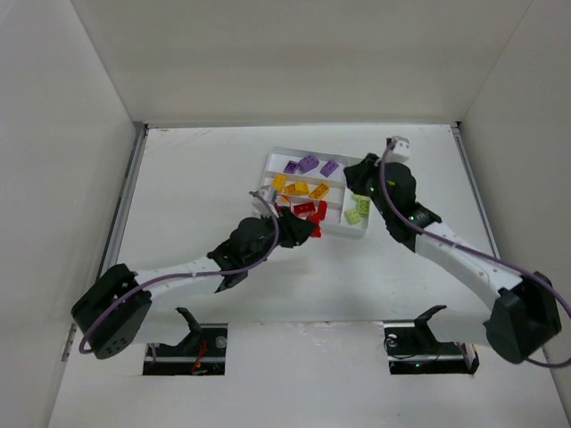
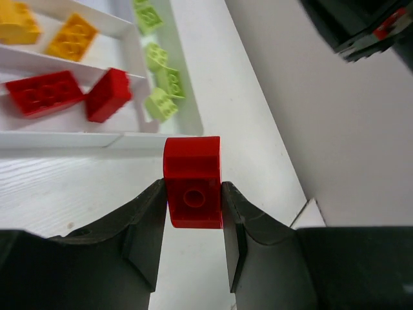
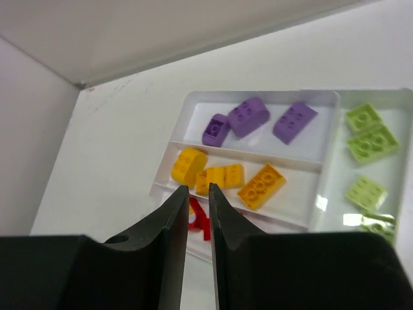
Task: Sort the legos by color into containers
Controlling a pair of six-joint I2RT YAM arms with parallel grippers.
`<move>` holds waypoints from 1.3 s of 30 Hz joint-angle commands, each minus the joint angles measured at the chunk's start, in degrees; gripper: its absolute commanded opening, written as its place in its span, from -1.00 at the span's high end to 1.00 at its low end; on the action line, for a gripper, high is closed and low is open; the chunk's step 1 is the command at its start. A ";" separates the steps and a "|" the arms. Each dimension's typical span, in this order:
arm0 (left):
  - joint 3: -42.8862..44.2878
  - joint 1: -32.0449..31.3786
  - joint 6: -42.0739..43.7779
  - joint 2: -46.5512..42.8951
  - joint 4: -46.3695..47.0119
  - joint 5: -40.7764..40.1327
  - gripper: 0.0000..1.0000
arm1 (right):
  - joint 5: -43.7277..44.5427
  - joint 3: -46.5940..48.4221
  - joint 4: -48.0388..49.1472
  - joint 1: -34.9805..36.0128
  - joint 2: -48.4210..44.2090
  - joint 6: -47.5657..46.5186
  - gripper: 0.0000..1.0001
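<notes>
The white tray (image 1: 272, 158) holds legos by colour: purple (image 1: 308, 164), yellow (image 1: 299, 188), red (image 1: 308, 209) and green (image 1: 359, 209). My left gripper (image 1: 299, 230) (image 2: 193, 194) is shut on a red lego (image 2: 192, 184), held just outside the tray's near wall (image 2: 64, 139), beside the slot with two red bricks (image 2: 45, 92). My right gripper (image 1: 361, 174) (image 3: 197, 188) is slightly open, holding nothing, and hovers above the tray (image 3: 258, 95). Below it lie purple (image 3: 248, 116), yellow (image 3: 261, 186) and green legos (image 3: 371, 142), with red ones (image 3: 197, 217) partly hidden by its fingers.
White enclosure walls (image 1: 62, 178) rise to the left, right and back of the table. The right arm's black body (image 2: 368, 26) hangs close above and to the right of my left gripper. The tray lies at the middle back of the table (image 1: 196, 196).
</notes>
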 commanded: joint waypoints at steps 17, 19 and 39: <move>39.58 -3.49 23.08 36.18 -14.13 -3.09 0.62 | 5.18 -30.98 9.80 -8.84 -23.10 12.41 0.12; 40.72 -3.22 24.93 36.98 -15.10 -3.97 0.62 | 4.13 -31.07 10.15 -8.93 -23.19 12.50 0.11; 45.12 -1.99 44.34 41.02 -25.02 -5.46 0.60 | 1.14 -31.07 12.79 -8.58 -21.87 12.85 0.11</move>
